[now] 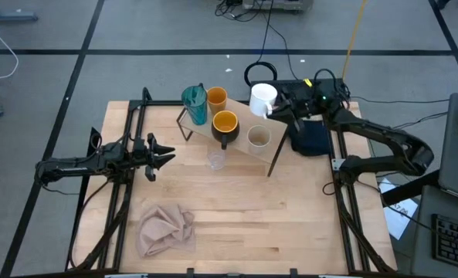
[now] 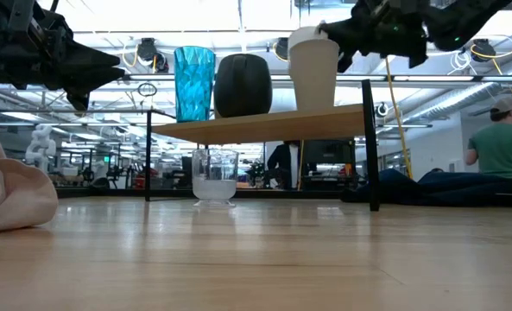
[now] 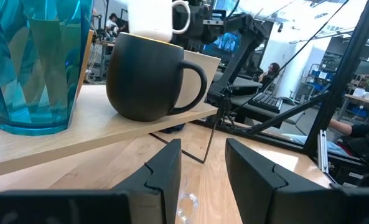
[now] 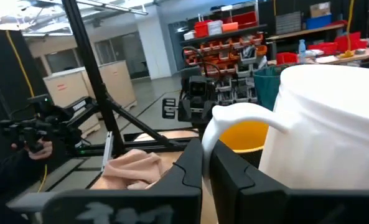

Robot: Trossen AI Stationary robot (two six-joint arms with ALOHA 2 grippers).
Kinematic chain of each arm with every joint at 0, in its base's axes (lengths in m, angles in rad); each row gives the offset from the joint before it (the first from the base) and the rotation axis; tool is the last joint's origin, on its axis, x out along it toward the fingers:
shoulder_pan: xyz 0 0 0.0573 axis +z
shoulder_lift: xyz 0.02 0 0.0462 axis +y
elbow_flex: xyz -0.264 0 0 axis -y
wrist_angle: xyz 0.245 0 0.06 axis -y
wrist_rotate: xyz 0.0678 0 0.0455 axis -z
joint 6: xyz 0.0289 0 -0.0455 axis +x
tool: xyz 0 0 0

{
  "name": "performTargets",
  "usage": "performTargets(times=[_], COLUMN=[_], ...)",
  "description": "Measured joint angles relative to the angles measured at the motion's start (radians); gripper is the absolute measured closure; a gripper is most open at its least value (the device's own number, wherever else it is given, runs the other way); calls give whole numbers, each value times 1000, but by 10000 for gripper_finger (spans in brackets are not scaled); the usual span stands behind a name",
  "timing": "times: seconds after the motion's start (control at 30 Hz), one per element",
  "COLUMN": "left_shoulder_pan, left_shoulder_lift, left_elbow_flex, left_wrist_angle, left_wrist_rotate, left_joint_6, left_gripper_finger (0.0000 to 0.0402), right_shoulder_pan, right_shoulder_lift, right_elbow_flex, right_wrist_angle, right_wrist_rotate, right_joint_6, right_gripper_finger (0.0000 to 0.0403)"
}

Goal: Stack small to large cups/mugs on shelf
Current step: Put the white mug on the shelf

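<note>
My right pincer (image 1: 273, 107) grips the white mug (image 1: 262, 98) by its handle at about one o'clock on the desk (image 1: 290, 224), just at the far right corner of the shelf (image 1: 240, 130). In the right wrist view the handle sits pinched between my two fingers (image 4: 193, 168), and the mug's base hangs above the board.

On the shelf stand the teal tumbler (image 1: 195, 105), the orange cup (image 1: 216, 100) right behind it, the black mug (image 1: 225, 127) with its orange inside, and the beige cup (image 1: 259, 139) toward the near right end. The low view hides the orange cup behind the others. The clear glass (image 1: 216, 160) stands on the desk at the shelf's near edge, seen under the board in the low view.

My left pincer (image 1: 165, 155) hovers at nine o'clock, fingers parted and empty, pointing at the shelf.

A pink cloth (image 1: 167, 228) lies crumpled at seven o'clock; a navy cloth (image 1: 311, 137) lies at two o'clock, partly under my right arm. The desk is pale wood. Behind it is a workshop with racks, and a person in a green shirt (image 2: 502, 147) at the right, cut off by the edge.
</note>
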Motion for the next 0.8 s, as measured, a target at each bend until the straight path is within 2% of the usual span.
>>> performTargets(times=[0.4, 0.8], left_shoulder_pan=[0, 0], left_shoulder_lift=[0, 0], left_elbow_flex=[0, 0], left_wrist_angle=[0, 0], left_wrist_rotate=[0, 1], left_joint_6=[0, 0], left_gripper_finger=[277, 277], right_shoulder_pan=[-80, -78], right_shoulder_lift=[111, 198], right_elbow_flex=[35, 35], right_wrist_angle=[55, 61], right_wrist_rotate=[-78, -89], right_joint_6=[-39, -186], right_gripper_finger=[402, 402])
